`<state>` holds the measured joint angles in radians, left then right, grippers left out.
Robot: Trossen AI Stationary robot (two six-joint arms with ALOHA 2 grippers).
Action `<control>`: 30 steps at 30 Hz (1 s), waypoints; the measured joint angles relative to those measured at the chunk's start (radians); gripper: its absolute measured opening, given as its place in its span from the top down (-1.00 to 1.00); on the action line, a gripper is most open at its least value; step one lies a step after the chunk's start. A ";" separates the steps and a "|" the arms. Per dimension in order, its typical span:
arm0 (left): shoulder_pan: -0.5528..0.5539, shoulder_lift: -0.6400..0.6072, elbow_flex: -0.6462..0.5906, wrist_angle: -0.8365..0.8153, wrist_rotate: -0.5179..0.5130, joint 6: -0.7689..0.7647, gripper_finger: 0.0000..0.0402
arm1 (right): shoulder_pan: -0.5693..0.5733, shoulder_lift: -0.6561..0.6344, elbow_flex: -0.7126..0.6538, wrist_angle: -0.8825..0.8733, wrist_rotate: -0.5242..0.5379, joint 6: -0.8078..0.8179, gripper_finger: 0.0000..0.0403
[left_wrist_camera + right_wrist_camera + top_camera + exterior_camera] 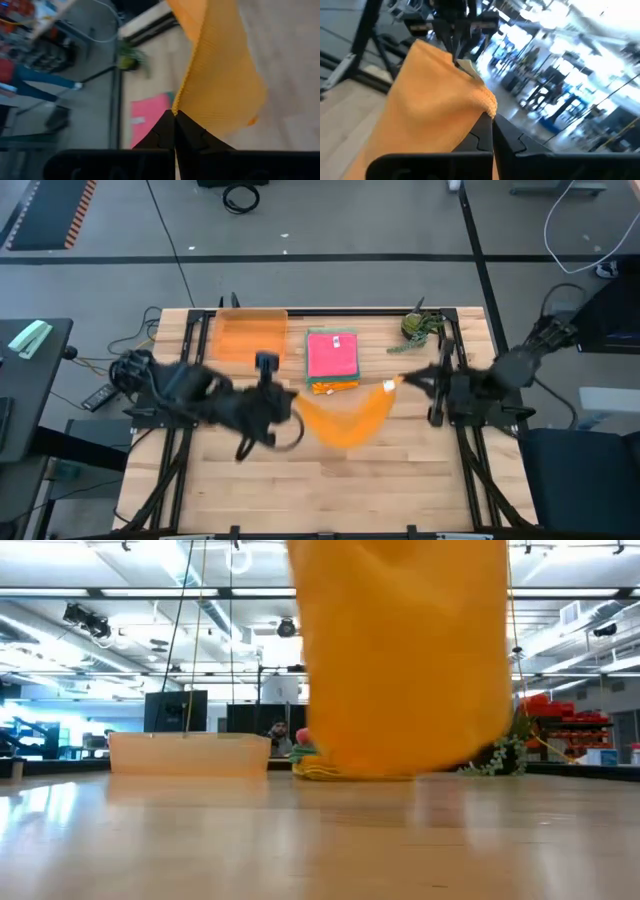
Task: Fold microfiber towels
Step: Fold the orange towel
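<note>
The orange towel (345, 420) hung stretched between both tools, barring the worktop's (400, 480) centre. Toward twelve o'clock the towel stack (332, 360), orange tray (250, 335) and plant (420, 327) blocked passage. The six o'clock half lay open.

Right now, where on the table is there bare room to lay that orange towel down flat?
The near wooden half of the table, between the two arms, is bare. The far edge is crowded: orange tray, stack of folded towels, small plant. The orange towel hangs between the left gripper and right gripper.
</note>
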<state>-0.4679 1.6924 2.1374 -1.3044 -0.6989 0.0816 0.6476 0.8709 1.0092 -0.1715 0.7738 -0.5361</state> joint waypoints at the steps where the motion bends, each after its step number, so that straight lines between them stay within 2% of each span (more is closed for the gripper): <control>1: 0.023 0.000 0.020 0.002 -0.001 0.042 0.98 | -0.031 -0.017 0.000 0.011 -0.027 -0.030 0.99; 4: 0.086 -0.002 0.055 0.015 0.001 0.113 0.98 | -0.089 -0.045 0.000 0.021 -0.106 -0.057 0.99; 7: 0.115 -0.002 0.069 0.003 0.057 0.083 0.98 | -0.082 -0.042 0.000 -0.012 -0.151 -0.024 0.99; 9: 0.107 -0.002 0.060 0.004 0.160 0.011 0.98 | -0.047 -0.029 0.000 -0.086 -0.179 0.054 0.99; 11: 0.077 -0.002 0.016 -0.002 0.327 -0.131 0.98 | -0.003 -0.007 0.000 -0.198 -0.246 0.219 0.99; 13: 0.024 0.005 -0.076 0.007 0.459 -0.277 0.98 | 0.041 0.046 -0.018 -0.272 -0.332 0.417 0.99; 14: -0.012 0.011 -0.149 0.035 0.476 -0.327 0.98 | 0.066 0.081 -0.047 -0.275 -0.357 0.515 0.99; 17: -0.120 0.043 -0.426 0.252 0.487 -0.425 0.98 | 0.165 0.238 -0.208 -0.117 -0.388 0.732 0.99; 20: -0.204 0.082 -0.695 0.655 0.487 -0.510 0.98 | 0.253 0.446 -0.363 0.203 -0.389 0.899 0.99; 22: -0.239 0.115 -0.819 0.888 0.490 -0.565 0.98 | 0.303 0.591 -0.407 0.388 -0.341 1.004 0.99; 23: -0.250 0.130 -0.863 0.968 0.490 -0.602 0.98 | 0.322 0.655 -0.413 0.424 -0.304 1.052 0.99; 26: -0.258 0.147 -0.912 1.019 0.487 -0.699 0.98 | 0.357 0.789 -0.375 0.451 -0.257 1.182 0.99; 30: -0.248 0.147 -0.875 0.946 0.504 -0.675 0.98 | 0.363 0.835 -0.297 0.376 -0.262 1.276 0.99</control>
<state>-0.7160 1.8397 1.2620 -0.3584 -0.1953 -0.5932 1.0102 1.7057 0.7120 0.2044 0.5116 0.7402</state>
